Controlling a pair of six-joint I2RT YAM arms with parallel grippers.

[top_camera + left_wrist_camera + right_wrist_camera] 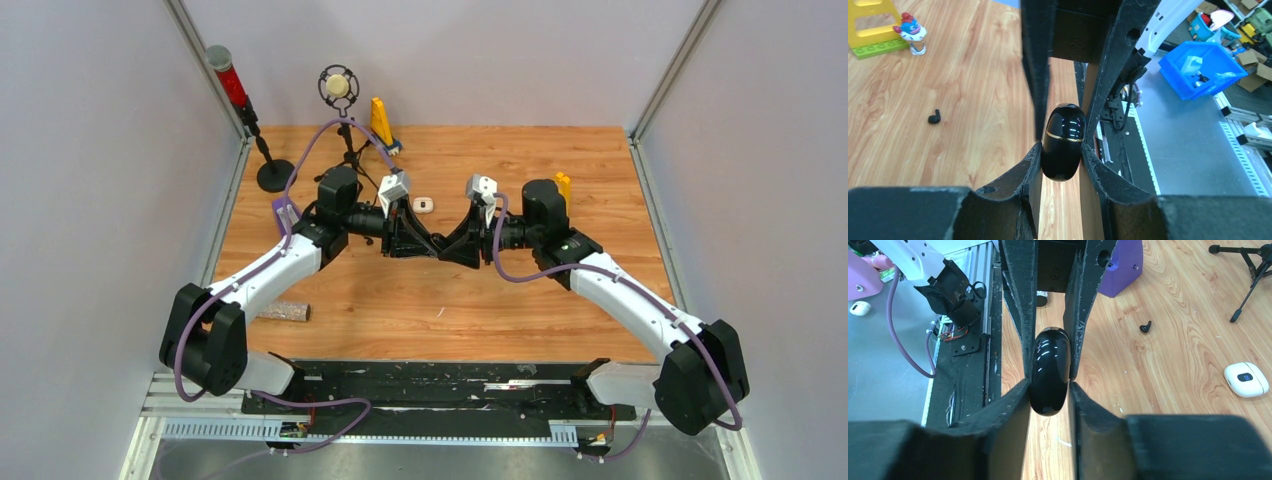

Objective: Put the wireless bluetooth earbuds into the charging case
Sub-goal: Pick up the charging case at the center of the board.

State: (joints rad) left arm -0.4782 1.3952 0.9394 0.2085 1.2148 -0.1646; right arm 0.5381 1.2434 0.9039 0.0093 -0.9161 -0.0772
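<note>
**A:** Whereabouts of the black charging case (1064, 150)?

**B:** Caught between the two arms, seemingly clear of the table (520, 300). Pinched at its near end between the fingers (1020, 167) of the left gripper (1062, 152). At the opposite end, the right gripper (1049, 386), the two meeting nose to nose.

**A:** Lid open or closed?

**B:** Closed, going by the unbroken gold seam (1064, 138) around the middle.

**A:** And the earbuds?

**B:** Two black earbuds (934, 117) in view. Loose on the wood, well apart from both grippers, on the side away from the arm bases. Farther out on that same side, a white case (1246, 379), also closed. One earbud seen from each wrist view.

**A:** Step in hand, then?

**B:** Most likely getting the case open, or else passing it from one gripper to the other. Hard to say which. Nothing seated in the case yet, so early in the task.

**A:** Next move?

**B:** Probably holding the base firm with one gripper while prying at the seam with the other. Worth minding the glossy, rounded shell: apt to squirt out under a sideways squeeze. After that, freeing one gripper, reaching out for a black earbud, and taking it by its tiny body without flicking it away.
</note>
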